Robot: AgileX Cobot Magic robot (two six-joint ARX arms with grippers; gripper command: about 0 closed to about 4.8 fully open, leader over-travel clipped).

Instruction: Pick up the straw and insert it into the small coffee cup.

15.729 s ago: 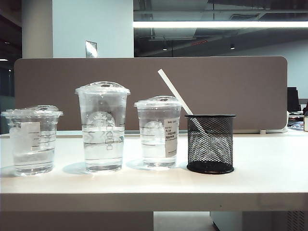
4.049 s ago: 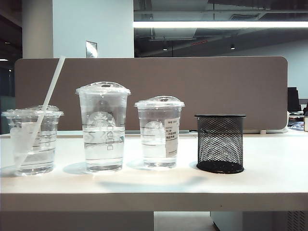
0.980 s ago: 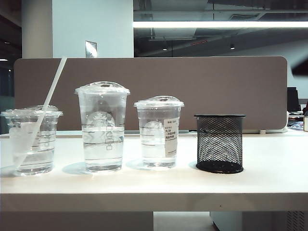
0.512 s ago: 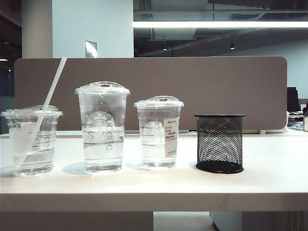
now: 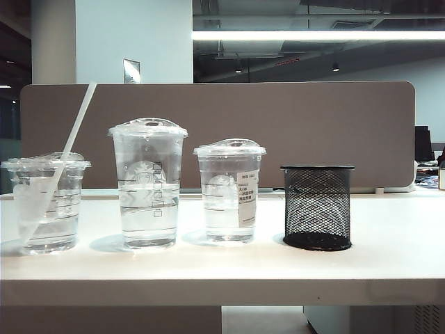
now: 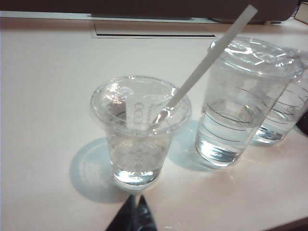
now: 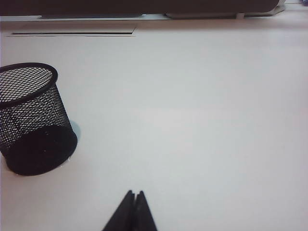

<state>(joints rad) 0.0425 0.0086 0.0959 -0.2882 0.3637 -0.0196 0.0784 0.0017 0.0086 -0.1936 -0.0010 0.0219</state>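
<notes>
The white straw (image 5: 69, 145) leans through the lid of the small coffee cup (image 5: 47, 203) at the table's far left. The left wrist view shows the same straw (image 6: 211, 57) slanting out of that squat lidded cup (image 6: 139, 132). My left gripper (image 6: 136, 201) is shut and empty, pulled back a short way from the cup. Over bare tabletop my right gripper (image 7: 135, 194) is shut and empty too, well away from the black mesh holder (image 7: 30, 120). Neither gripper shows in the exterior view.
The tallest clear cup (image 5: 148, 182) and a mid-height cup with a sticker (image 5: 230, 189) stand in a row beside the small one. The black mesh pen holder (image 5: 318, 207) stands to their right. A grey partition (image 5: 334, 125) closes off the table's back.
Nothing has visibly changed in the exterior view over the last second. Much earlier the straw stood in the mesh holder; it now stands in the small cup.
</notes>
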